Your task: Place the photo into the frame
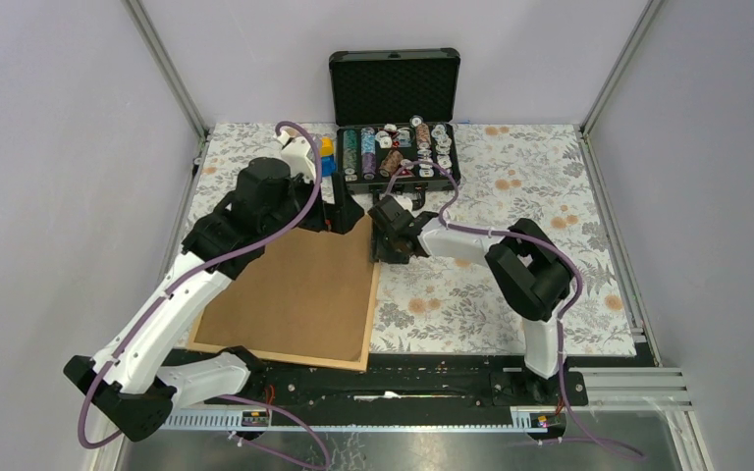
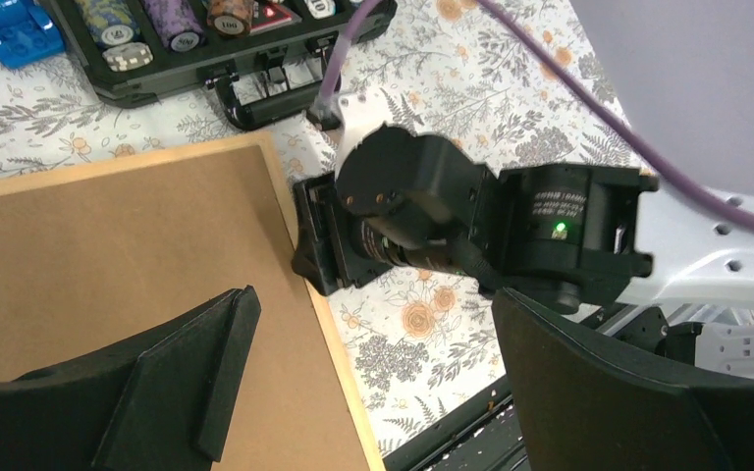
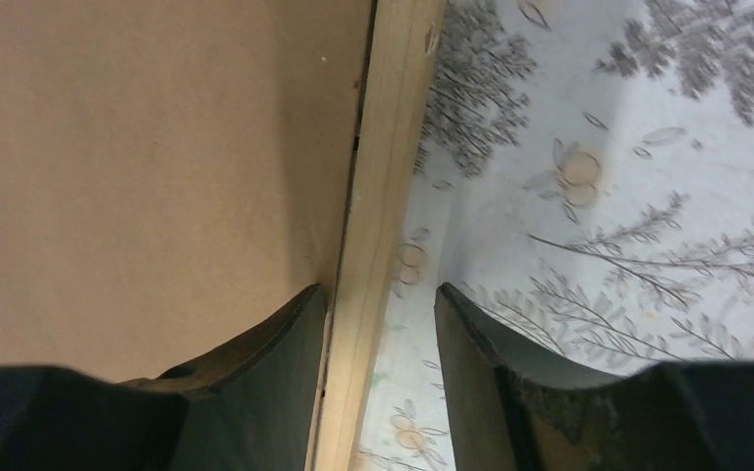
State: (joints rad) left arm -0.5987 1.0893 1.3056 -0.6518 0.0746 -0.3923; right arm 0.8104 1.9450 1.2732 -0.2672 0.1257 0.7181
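The frame [image 1: 371, 316] lies flat on the left of the table, its thin light-wood edge showing around a brown hardboard backing sheet [image 1: 295, 289] that fills it. The photo is hidden. My left gripper [image 1: 339, 218] is open and empty above the frame's far right corner; in its wrist view [image 2: 373, 324] the jaws span the frame edge [image 2: 339, 343]. My right gripper [image 1: 385, 235] is open, straddling the frame's right rail [image 3: 383, 196] in its wrist view [image 3: 378, 294], one finger over the backing [image 3: 157, 147], the other over the tablecloth, with a gap to the rail.
An open black case [image 1: 398, 147] of poker chips stands at the back centre, close behind both grippers. A blue toy [image 1: 326, 157] sits at its left. The right arm's wrist [image 2: 422, 216] is close in front of the left gripper. Floral cloth [image 1: 511, 285] covers the table.
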